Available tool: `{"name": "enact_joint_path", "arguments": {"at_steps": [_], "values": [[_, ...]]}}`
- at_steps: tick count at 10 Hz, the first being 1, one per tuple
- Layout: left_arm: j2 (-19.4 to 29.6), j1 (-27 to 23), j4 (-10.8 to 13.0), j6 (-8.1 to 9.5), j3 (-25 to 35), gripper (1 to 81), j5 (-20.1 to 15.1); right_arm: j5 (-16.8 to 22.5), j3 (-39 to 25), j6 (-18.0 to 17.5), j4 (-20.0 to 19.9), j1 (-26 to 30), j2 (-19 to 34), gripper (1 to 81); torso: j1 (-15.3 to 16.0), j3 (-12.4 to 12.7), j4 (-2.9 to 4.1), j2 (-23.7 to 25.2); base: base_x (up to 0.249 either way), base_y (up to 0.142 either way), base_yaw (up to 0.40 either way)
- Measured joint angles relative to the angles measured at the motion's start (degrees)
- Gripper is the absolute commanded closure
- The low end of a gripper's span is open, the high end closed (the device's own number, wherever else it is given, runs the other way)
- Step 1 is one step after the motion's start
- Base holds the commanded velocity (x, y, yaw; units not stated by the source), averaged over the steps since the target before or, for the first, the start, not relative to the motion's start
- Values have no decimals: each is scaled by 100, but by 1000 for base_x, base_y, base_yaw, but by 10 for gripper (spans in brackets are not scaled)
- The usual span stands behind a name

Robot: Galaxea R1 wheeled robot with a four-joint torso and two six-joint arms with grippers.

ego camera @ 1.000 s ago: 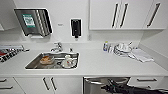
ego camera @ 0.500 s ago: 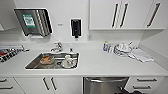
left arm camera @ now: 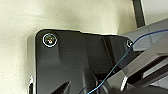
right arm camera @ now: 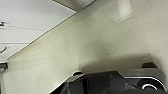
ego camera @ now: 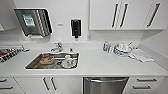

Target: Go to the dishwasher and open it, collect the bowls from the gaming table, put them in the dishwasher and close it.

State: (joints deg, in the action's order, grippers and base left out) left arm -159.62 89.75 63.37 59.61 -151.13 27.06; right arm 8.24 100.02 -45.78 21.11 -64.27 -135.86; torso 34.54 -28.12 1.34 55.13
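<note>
The dishwasher (ego camera: 105, 86) sits under the white counter (ego camera: 100, 65), low in the head view and right of centre. Its brushed steel front is shut, and its bar handle (ego camera: 106, 80) runs along the top. The bowls and the gaming table are out of view. The left wrist view has the robot's dark plate above pale floor (left arm camera: 75, 15). In the right wrist view there is pale floor (right arm camera: 100, 45) and white cabinet fronts.
A steel sink (ego camera: 32, 65) left of the dishwasher holds an orange-brown dish (ego camera: 46, 60) and white crockery (ego camera: 68, 62). Stacked plates (ego camera: 122, 48) and a cloth (ego camera: 141, 55) lie on the counter's right. Drawers (ego camera: 145, 83) flank the dishwasher, and wall cabinets (ego camera: 120, 15) hang above.
A dark shape in front of the dishwasher's right side has dropped out of the head view. The counter and sink hold their places.
</note>
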Motion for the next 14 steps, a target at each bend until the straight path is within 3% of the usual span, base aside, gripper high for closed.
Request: {"name": "enact_joint_path", "arguments": {"at_steps": [2, 4, 5, 7, 11, 14], "values": [[-124, 0, -91, -13, -194, 10, -2, -533, 824, 188, 101, -772, -204, 10, 0, 0, 0, 0, 0, 0, 0], [-330, -2, -130, -193, -518, 10, 2, -991, 1370, 293, 294, -1175, -494, 10, 0, 2, 0, 2, 0, 0, 0], [-468, -4, -141, -286, -690, 10, -2, -1436, 1988, 377, 490, -1492, -895, 10, 0, 2, 0, 2, 0, 0, 0], [-680, -13, -146, -394, -794, 10, -5, -1915, 2905, 427, 719, -1792, -1340, 10, 0, 4, 0, 2, 0, 0, 0], [-724, -63, -146, -503, -808, 10, -215, -2431, 4531, 494, 1058, -2264, -2455, 10, 0, 9, 0, 5, 0, 0, 0], [-791, -63, -146, -501, -817, 10, -430, -2670, 4997, 534, 1231, -2636, -3084, 10, 0, 11, 0, 5, 0, 0, 0]]}}
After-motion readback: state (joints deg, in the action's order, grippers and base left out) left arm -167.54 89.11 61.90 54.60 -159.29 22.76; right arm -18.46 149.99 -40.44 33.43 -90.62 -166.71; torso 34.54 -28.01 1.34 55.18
